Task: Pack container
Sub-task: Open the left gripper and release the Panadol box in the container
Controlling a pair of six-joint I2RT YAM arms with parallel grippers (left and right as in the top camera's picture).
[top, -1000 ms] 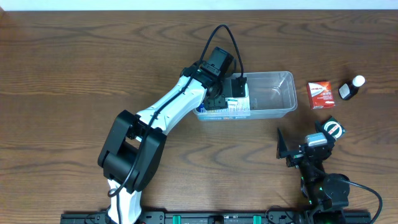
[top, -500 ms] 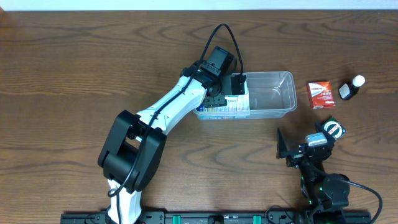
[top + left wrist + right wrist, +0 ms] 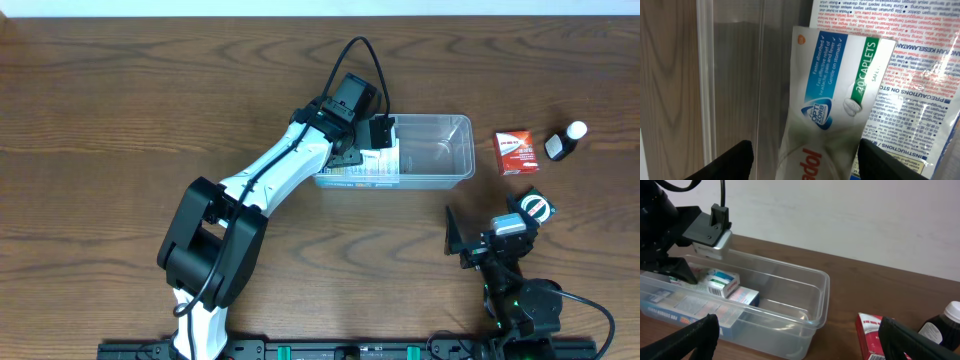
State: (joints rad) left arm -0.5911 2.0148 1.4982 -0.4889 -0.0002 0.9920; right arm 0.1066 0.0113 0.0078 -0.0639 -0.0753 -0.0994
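The clear plastic container [image 3: 445, 150] lies at the table's middle right. Several flat medicine boxes [image 3: 365, 170] lie in its left end. My left gripper [image 3: 372, 138] hangs over that end, open. In the left wrist view its jaws [image 3: 802, 152] stand apart on either side of a white, blue and green caplet box [image 3: 835, 90], with a gap on each side. That box rests on a leaflet-printed pack [image 3: 920, 85], beside the container wall [image 3: 730, 75]. My right gripper [image 3: 490, 228] is open and empty, near the front edge. Its view [image 3: 800, 345] faces the container [image 3: 790, 300].
A red box [image 3: 516, 152] lies right of the container, also seen in the right wrist view [image 3: 872, 332]. A dark bottle with a white cap [image 3: 563, 143] stands further right, at the right wrist view's edge [image 3: 946, 325]. The container's right half holds nothing.
My left gripper has drawn back a little from the boxes toward the far side. The caplet box stays in the container. The right arm has not moved.
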